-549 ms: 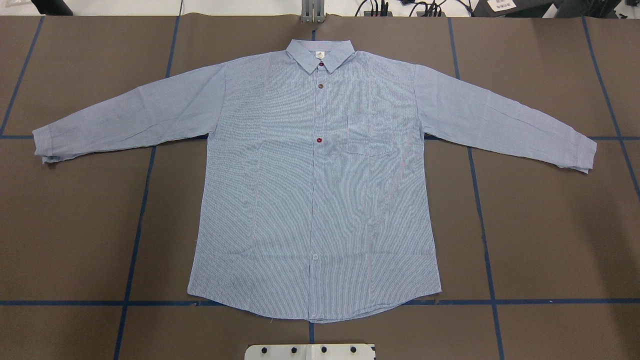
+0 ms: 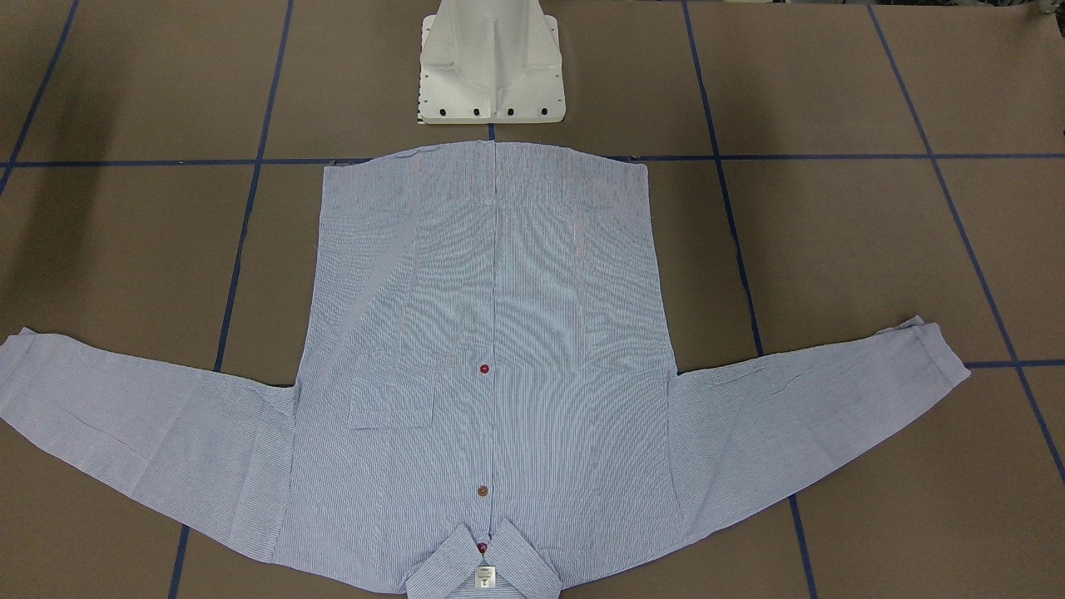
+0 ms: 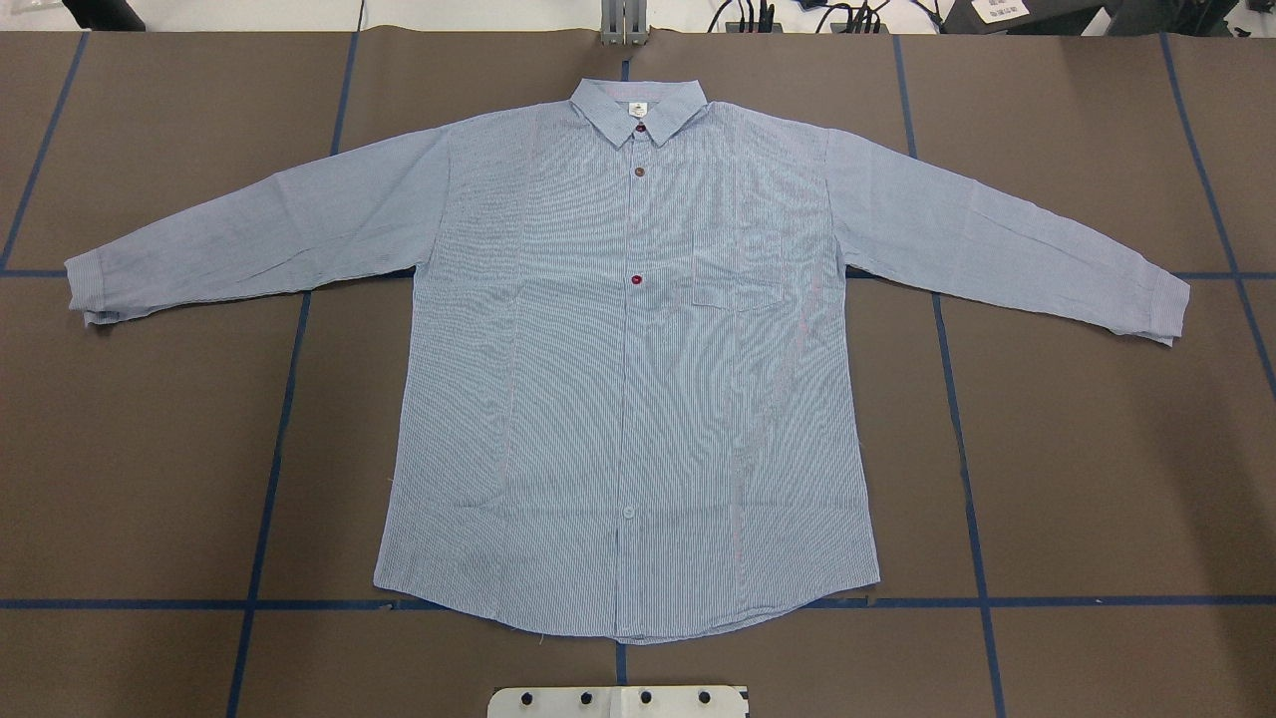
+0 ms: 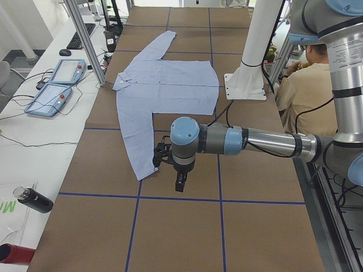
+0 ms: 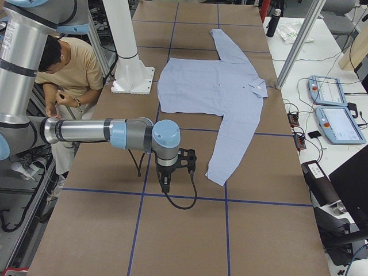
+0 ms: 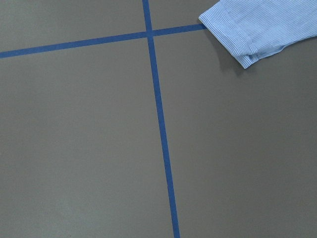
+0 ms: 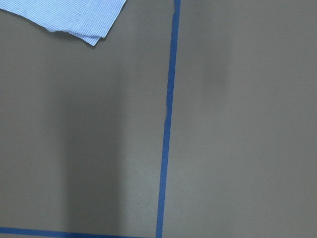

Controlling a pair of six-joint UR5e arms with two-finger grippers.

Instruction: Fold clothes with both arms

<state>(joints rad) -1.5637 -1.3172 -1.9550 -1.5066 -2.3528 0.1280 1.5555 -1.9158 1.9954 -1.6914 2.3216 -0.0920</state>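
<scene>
The shirt [image 3: 628,399] lies flat on the surface [image 3: 1097,449], collar away from my base, nothing folded yet. My left fingers [image 4: 180,182] and right fingers [image 5: 165,184] hover outside the left cuff [image 6: 237,39] and right cuff [image 7: 84,25]. I cannot tell how far they are open. Next, I judge, I reach in for the sleeves.

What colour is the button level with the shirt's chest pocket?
Dark red. The button shows best in the overhead exterior view.

Person [image 5: 72,72] (tan shirt) near white pedestal [image 5: 130,63]; brown taped table [image 5: 172,241].
</scene>
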